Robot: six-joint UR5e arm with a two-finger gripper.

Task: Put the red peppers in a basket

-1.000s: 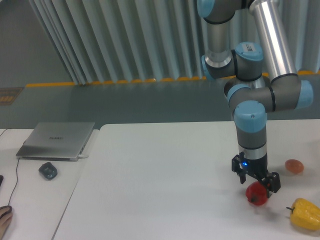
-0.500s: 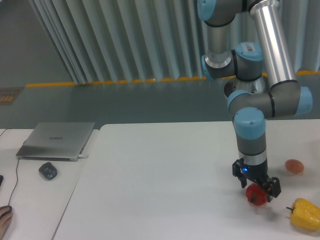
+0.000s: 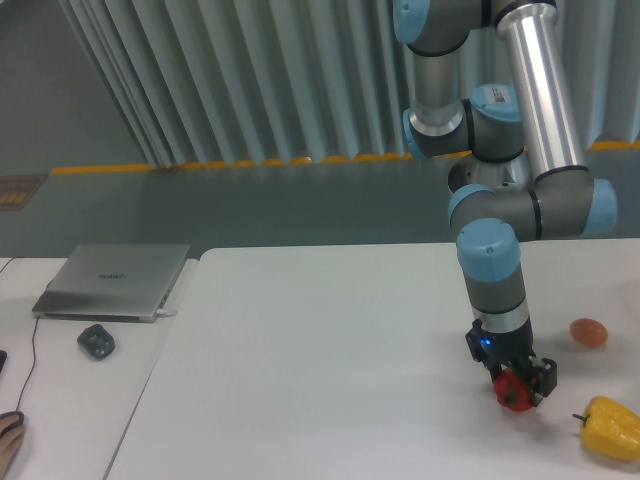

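Fingers [image 3: 538, 378] of your gripper [image 3: 516, 385] sit low over the table and close in on either side of the red pepper [image 3: 514, 394], which rests on the white table [image 3: 330, 370] toward its right side; you can see dark finger parts against the pepper's left and right flanks, so it reads as clamped on the pepper, though the contact itself is too small to confirm.

Scanning from the left, you have a closed grey laptop [image 3: 113, 281] on the lower side table, with a small dark object [image 3: 96, 341] just in front of it and a thin cable running down that edge. Moving right, the white tabletop is bare up to the arm [image 3: 492, 260], which drops nearly straight down to the pepper. Right of the gripper, you see a small orange-brown egg-shaped thing [image 3: 589, 332] lying apart from the pepper, and nearer the front right corner a yellow bell pepper [image 3: 610, 427] with its stem pointing left.
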